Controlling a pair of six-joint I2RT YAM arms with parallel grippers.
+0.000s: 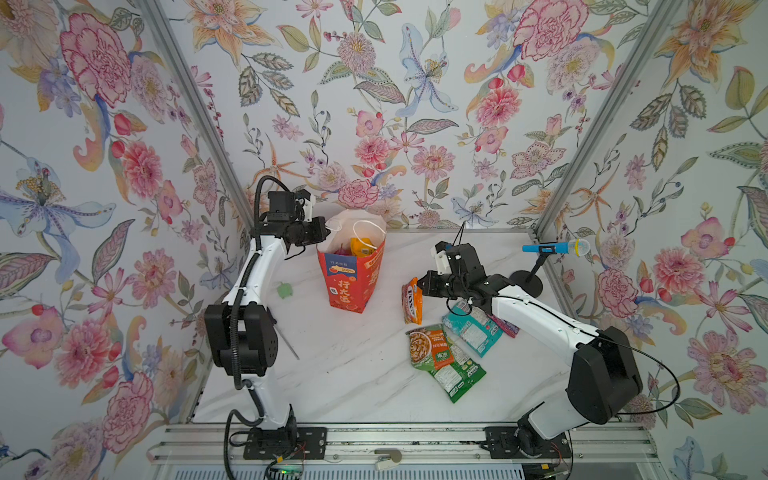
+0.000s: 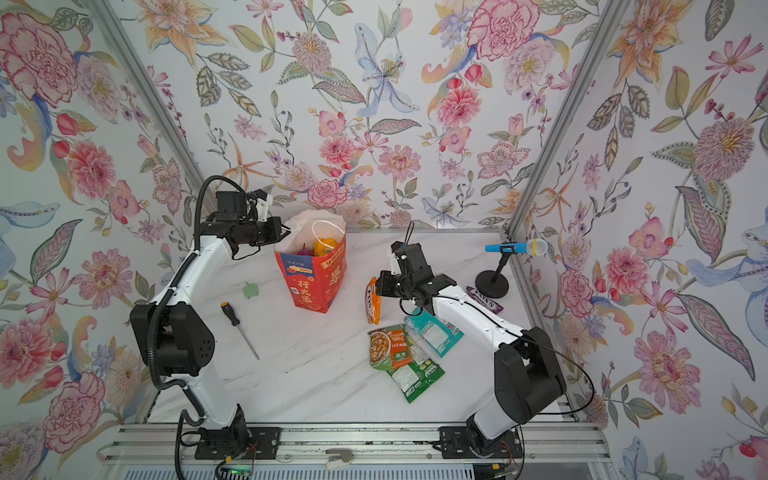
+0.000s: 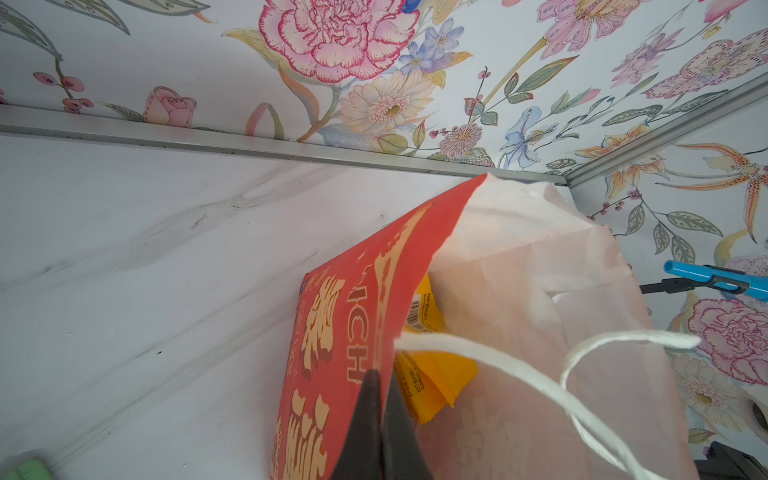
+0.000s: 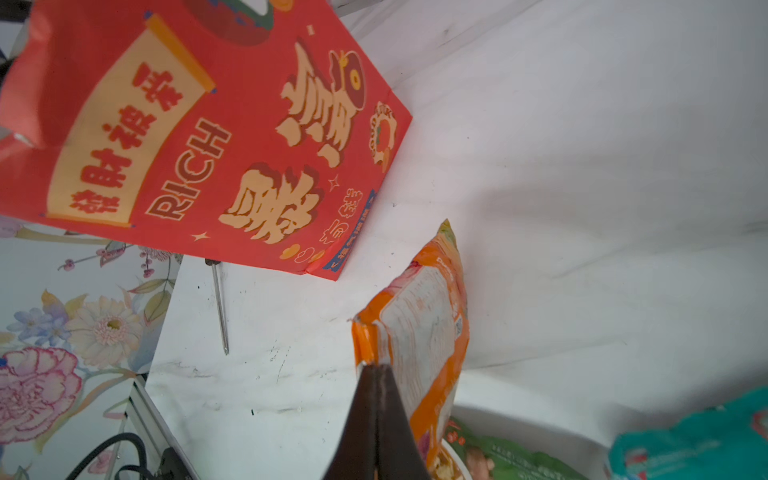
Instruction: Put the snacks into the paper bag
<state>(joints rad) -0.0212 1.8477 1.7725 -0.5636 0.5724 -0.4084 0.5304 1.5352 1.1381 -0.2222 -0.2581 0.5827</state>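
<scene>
Marble table [image 1: 353, 386] carries the paper bag [image 1: 353, 282], its rim clamped in my left claw [image 3: 380, 374]; my right claw [image 4: 374, 365] pinches the orange packet [image 1: 412, 301] by its edge, dangling between bag and the other snacks [image 1: 451, 365]. That glossy edge could slip, or the packet could snag a cord handle [image 3: 469, 354] and tip the bag. My right wrist is rolled sideways, left arm raised at the bag's mouth.

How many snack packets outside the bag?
5: orange packet in the right gripper; teal packet, orange-green packet and green packet clustered on the table; purple packet partly under the right arm. More may hide beneath.
</scene>
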